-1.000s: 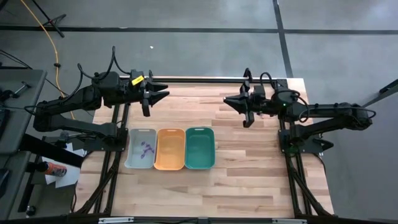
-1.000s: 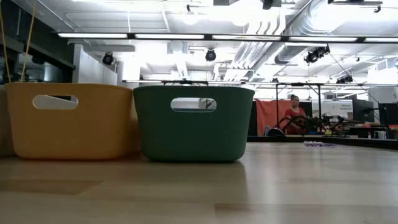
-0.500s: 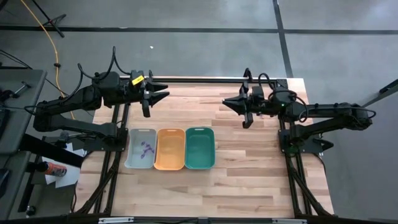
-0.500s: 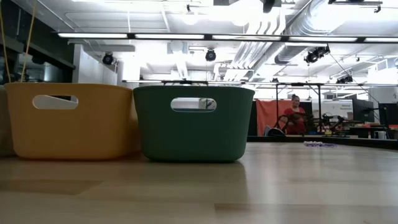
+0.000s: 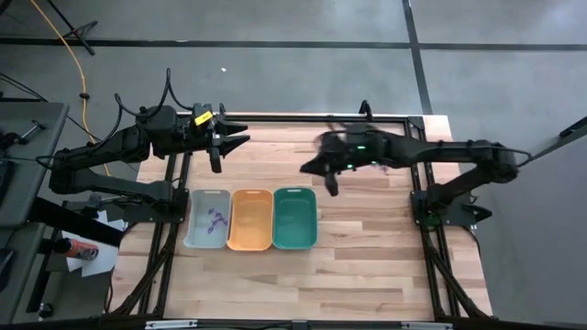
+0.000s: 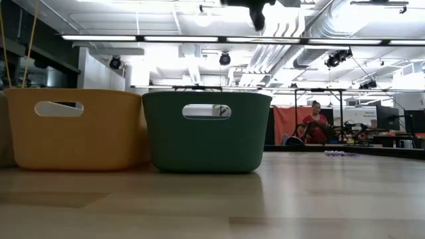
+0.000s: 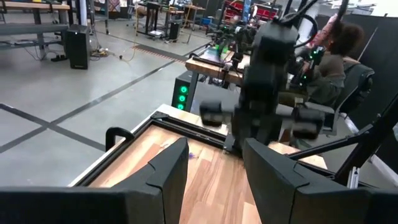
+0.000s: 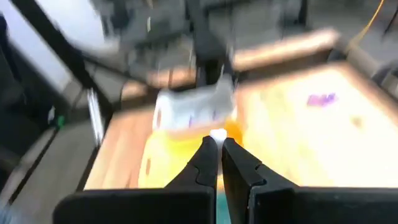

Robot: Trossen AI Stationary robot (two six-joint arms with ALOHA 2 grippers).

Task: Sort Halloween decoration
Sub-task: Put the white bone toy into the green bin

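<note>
Tiny purple irregular pieces (image 5: 216, 219) already lie in my grey rectangular tray (image 5: 207, 195); orange and teal look empty. My right gripper (image 5: 316, 174), fingers pressed together on something small and white, hovers at twelve o'clock of the teal tray (image 5: 294, 218); my left gripper (image 5: 231, 142) waits, fingers apart.

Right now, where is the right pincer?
In the high view the right pincer hangs over mid-table, just beyond the teal tray, far side, shut on a small white piece.

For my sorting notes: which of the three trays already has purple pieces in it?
The grey tray, leftmost beside the orange tray; the teal tray shows none.
</note>
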